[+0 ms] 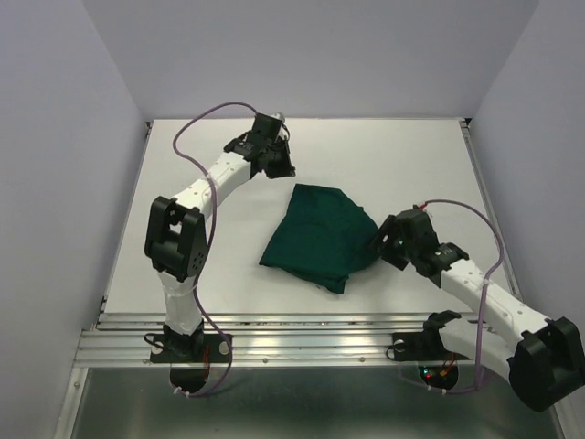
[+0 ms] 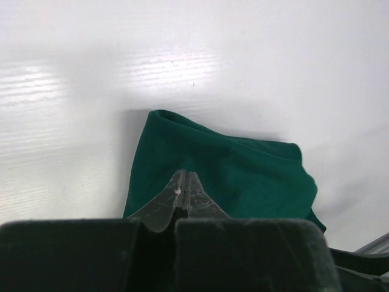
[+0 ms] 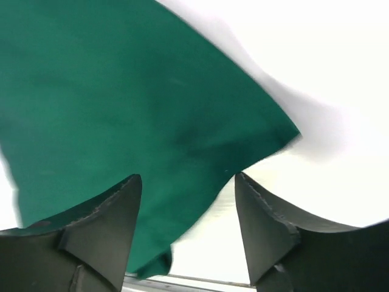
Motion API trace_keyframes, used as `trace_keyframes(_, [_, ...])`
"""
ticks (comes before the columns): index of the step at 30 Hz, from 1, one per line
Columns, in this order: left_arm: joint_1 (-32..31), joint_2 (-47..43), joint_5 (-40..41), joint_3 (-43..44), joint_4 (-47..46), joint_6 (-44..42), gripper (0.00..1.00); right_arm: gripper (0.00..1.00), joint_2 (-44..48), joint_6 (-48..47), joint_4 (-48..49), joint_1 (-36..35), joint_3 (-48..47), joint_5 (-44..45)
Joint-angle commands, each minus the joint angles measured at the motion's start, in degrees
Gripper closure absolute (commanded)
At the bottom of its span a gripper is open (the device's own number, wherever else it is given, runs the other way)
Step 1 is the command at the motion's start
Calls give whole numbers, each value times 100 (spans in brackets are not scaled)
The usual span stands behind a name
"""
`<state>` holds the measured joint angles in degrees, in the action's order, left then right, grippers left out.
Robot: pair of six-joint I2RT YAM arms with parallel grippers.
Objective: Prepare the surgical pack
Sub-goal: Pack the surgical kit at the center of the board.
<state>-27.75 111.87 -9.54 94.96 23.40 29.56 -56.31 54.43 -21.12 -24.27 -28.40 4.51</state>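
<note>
Pale lavender walls close in a white surface. The only loose thing on it is the dark green drape, lying near the middle, a little toward the right arm's side. It is spread mostly flat. It is a loosely laid, roughly four-sided sheet with a few folded edges. No steel tray, scissors, gauze or packets show in any view, and whether they sit under the cloth cannot be told from above.

The left gripper is closed, its fingers pressed together with nothing between them. It hangs beyond the drape's far left corner, apart from the cloth and pointed back at it. The right gripper is at the drape's right edge with its jaws wide apart. In the right wrist view a slightly blurred corner of the cloth lies beyond and between the fingers, and neither finger pinches it.

By my reading, the wrapping does not look advanced: the cloth lies broad and loose and neither gripper holds it. What may be left is most of the folding. The near edge and right corner look loose and uneven, so they could need folding too. If the instruments are not under it, still more is left, but the pictures do not settle that.
</note>
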Motion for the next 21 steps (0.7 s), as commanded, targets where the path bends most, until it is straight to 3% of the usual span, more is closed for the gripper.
trace_keyframes(1, [147,-781,172,-91,7,-126,100,30,77,-582,-191,37,-1060,331])
trace_keyframes(5, [252,-860,172,-389,-2,-74,100,29,-589,-724,150,37,-1834,129])
trace_keyframes(8, [296,-948,119,-644,-116,-3,100,56,-985,-733,966,37,-2142,-336])
trace_keyframes(9, [348,-1018,67,-810,-212,23,100,74,-1396,-733,1153,37,-2247,-528])
trace_keyframes(11, [393,-1088,40,-926,-257,50,100,87,-1916,-733,1425,37,-2879,-1100])
trace_keyframes(16, [446,-1150,14,-1120,-266,58,100,97,-3823,-742,1928,-78,-4222,-2401])
trace_keyframes(21, [472,-1256,5,-1295,-292,94,100,98,-4818,-504,2323,-130,-4560,-2895])
